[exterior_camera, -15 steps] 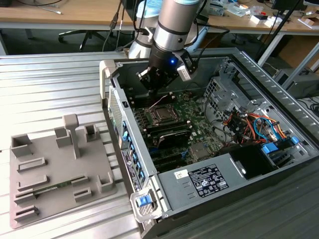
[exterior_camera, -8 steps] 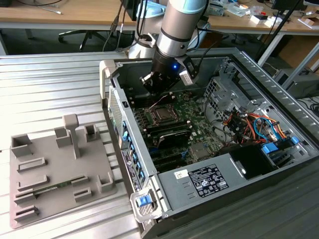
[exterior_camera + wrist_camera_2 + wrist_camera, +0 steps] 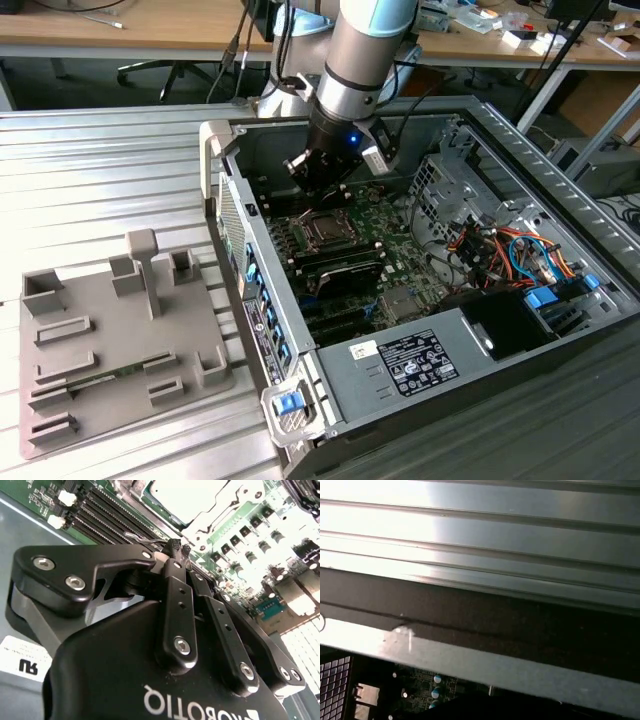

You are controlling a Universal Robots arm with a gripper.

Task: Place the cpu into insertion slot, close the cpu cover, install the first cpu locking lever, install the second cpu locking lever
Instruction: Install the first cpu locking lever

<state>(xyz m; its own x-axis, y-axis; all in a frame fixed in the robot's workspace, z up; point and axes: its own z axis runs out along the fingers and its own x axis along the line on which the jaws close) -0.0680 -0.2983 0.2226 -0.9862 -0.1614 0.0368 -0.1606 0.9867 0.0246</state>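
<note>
Black two-finger gripper (image 3: 322, 190) on silver-blue arm, upper centre of exterior view, hanging inside open grey metal PC case (image 3: 520, 160), just above square silver-rimmed insertion slot (image 3: 322, 229) at frame centre. In second wrist view, gripper (image 3: 179, 548) fingers pressed together, narrow, nothing visibly held; tips beside thin wire locking lever (image 3: 142, 537). Dull silver-grey square cpu (image 3: 187, 497) at top centre, seated in slot w/ thin silver metal cpu cover (image 3: 225, 507) lying flat around it. Long black memory slots (image 3: 107, 515) at upper left. Grey plastic parts tray (image 3: 110, 350) at lower left of exterior view, right beside case.
</note>
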